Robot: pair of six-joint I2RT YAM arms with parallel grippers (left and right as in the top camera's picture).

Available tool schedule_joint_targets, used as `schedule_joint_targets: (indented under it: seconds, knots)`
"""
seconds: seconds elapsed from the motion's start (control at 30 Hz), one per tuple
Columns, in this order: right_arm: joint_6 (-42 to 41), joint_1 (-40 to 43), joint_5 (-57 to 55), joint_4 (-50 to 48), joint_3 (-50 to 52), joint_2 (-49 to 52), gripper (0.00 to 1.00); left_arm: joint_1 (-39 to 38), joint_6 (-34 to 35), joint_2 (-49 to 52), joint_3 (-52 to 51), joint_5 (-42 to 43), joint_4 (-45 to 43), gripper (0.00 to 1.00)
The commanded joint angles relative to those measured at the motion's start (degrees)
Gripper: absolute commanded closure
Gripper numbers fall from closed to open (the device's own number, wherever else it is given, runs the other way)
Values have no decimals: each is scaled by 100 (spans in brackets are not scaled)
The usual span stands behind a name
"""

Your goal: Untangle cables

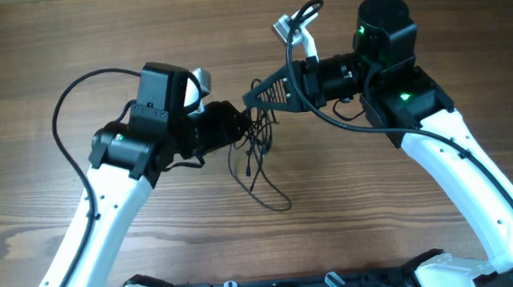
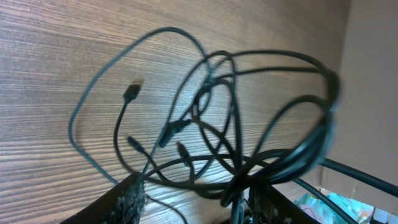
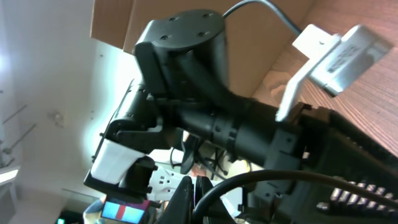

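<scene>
My L gripper (image 1: 237, 127) jaws sit approx half apart, cables (image 1: 259, 152) bunched btwn them, mid table (image 1: 51, 49). My R gripper (image 1: 255, 96) is closed tight at the tangle's 12 o'clock; can't tell if it pinches a strand.

You had no readable text in any view. The label on the white module (image 3: 346, 55) carried dark print too blurred to make out. The small lit screen (image 3: 124, 210) gave you colour blocks only, no characters.
</scene>
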State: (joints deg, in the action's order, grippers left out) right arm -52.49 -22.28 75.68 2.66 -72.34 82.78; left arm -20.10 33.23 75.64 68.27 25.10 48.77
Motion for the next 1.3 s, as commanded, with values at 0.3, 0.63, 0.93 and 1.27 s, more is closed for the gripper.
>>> schedule_joint_targets:
  seconds: [0.3, 0.63, 0.93, 1.27]
  knots:
    - [-39, -4, 713, -46, -31, -7, 96, -15, -133, 387, 33, -101, -374, 68]
    - [28, -4, 852, -48, -28, -7, 96, -13, -131, 387, 33, -109, -422, 96]
    - [1460, 61, -120, 1071, -28, -7, 96, 308, 39, 387, 33, -275, -160, 96]
    - [1781, 431, -4795, 4116, -28, -7, 96, 743, 57, 387, 33, -358, 428, 96]
